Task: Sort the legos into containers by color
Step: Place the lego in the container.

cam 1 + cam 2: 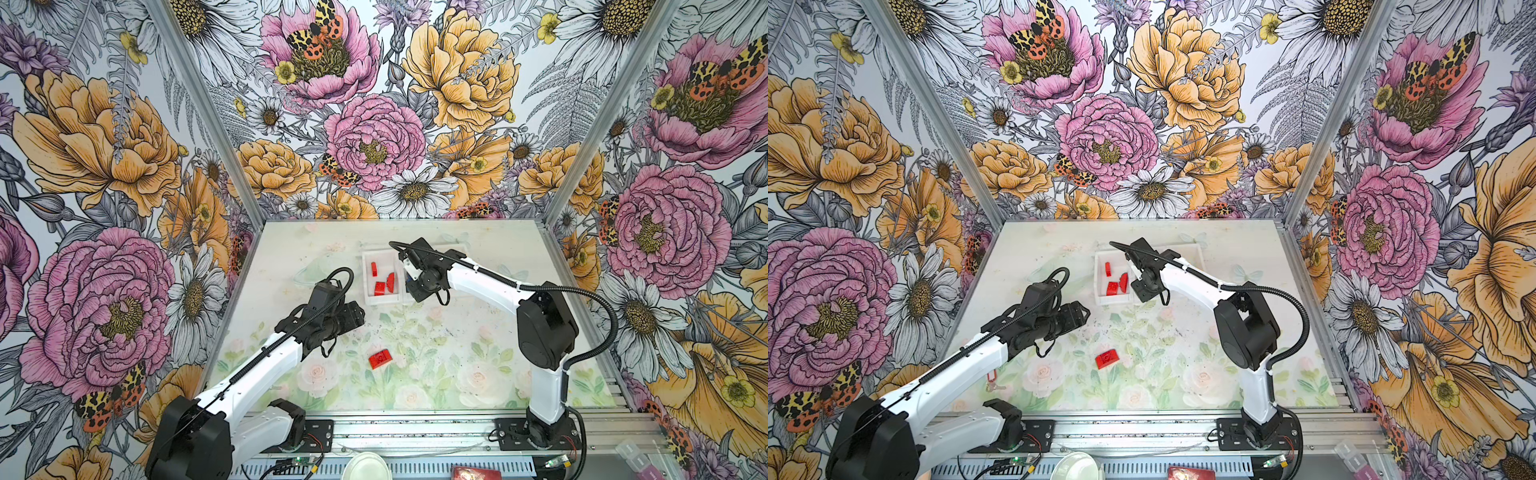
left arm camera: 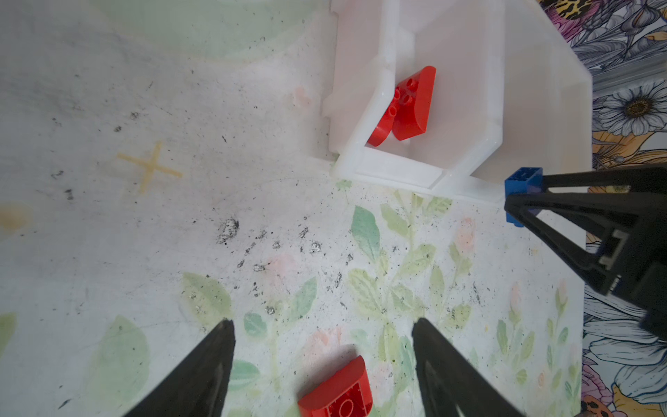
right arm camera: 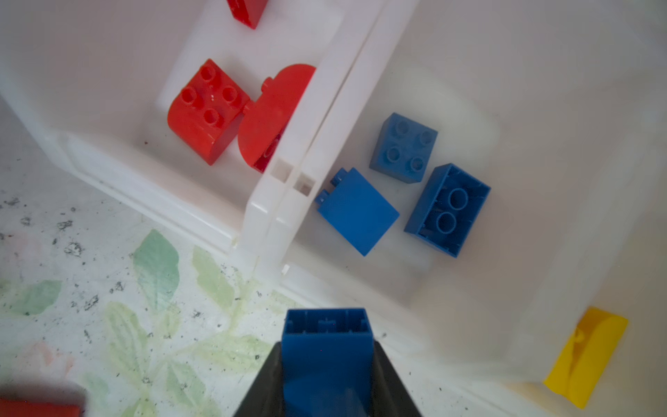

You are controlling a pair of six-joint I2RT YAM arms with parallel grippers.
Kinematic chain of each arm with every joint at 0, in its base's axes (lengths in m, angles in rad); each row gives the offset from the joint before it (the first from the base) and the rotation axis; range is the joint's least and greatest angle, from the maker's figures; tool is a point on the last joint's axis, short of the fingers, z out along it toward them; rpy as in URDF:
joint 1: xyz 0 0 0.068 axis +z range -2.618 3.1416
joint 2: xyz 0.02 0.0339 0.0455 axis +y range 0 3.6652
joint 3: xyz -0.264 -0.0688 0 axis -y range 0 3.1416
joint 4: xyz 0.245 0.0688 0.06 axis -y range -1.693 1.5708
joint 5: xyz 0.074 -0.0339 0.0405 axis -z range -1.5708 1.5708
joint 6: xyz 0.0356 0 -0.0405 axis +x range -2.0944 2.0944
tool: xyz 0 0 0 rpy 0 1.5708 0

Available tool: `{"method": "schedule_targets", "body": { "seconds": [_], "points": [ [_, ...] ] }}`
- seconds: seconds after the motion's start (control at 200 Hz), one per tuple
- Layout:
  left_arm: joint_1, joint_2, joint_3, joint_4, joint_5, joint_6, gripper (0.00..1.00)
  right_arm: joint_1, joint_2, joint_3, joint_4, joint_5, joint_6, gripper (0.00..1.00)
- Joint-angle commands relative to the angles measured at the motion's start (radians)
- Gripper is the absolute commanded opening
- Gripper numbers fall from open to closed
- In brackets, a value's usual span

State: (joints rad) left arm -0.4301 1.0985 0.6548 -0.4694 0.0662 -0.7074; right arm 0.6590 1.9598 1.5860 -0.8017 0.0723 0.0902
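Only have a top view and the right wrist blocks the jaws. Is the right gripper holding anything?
Observer: Yes. The right wrist view shows the right gripper shut on a blue studded plastic brick.
Operator: What's in the bin next to the red one?
Observer: Three loose blue plastic bricks lie in the middle white plastic bin.
Operator: And the left gripper?
Observer: The left gripper is open. In the left wrist view its jaws are spread either side of a red curved plastic brick and touch nothing.
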Motion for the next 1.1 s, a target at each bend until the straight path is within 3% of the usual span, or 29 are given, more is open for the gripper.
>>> {"method": "schedule_targets", "body": {
  "seconds": [0.0, 0.47, 0.825, 1.096],
  "points": [
    [-0.013, 0.009, 0.025, 0.014, -0.032, 0.017, 0.79, -0.016, -0.016, 0.048, 0.011, 0.049, 0.038, 0.30],
    [-0.044, 0.035, 0.034, 0.026, -0.039, 0.020, 0.79, -0.094, 0.137, 0.216, 0.010, 0.085, 0.195, 0.30],
    [-0.047, 0.041, 0.029, 0.027, -0.038, 0.023, 0.79, -0.105, 0.225, 0.274, 0.010, 0.067, 0.227, 0.32],
    [-0.049, 0.047, 0.032, 0.026, -0.034, 0.026, 0.79, -0.107, 0.243, 0.293, 0.010, 0.065, 0.227, 0.41]
  ]
}}
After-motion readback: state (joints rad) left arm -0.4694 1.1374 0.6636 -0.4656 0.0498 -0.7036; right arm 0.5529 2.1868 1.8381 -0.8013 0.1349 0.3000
